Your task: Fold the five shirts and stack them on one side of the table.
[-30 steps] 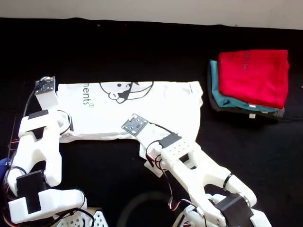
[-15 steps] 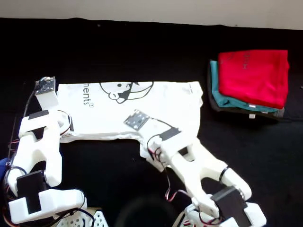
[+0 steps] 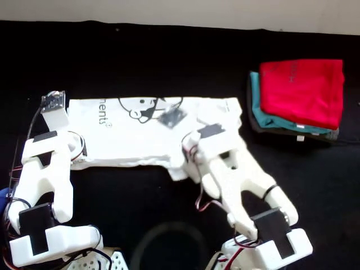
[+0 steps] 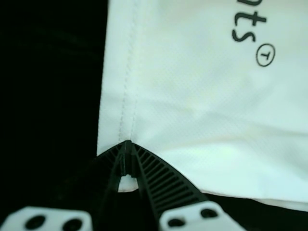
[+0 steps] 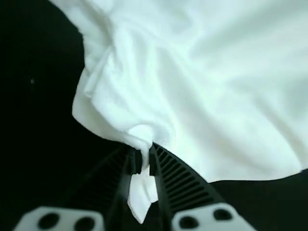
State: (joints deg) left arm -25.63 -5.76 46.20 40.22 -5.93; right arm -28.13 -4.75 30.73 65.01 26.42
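Observation:
A white shirt with a black print lies half folded across the middle of the black table. At its left end my left gripper is shut on the hem corner of the white shirt. My right gripper is shut on a bunched fold of the white shirt near its front right edge, lifted a little. In the high view the right arm leans over the shirt's right part, and the left arm stands at the left end. Folded shirts, red over teal, are stacked at the right.
A dark folded shirt lies under the stack at the right. A blue cloth peeks in at the left edge. The table's back edge meets a pale wall.
The right gripper has shut on the fold of cloth and risen a little. The left arm has kept still.

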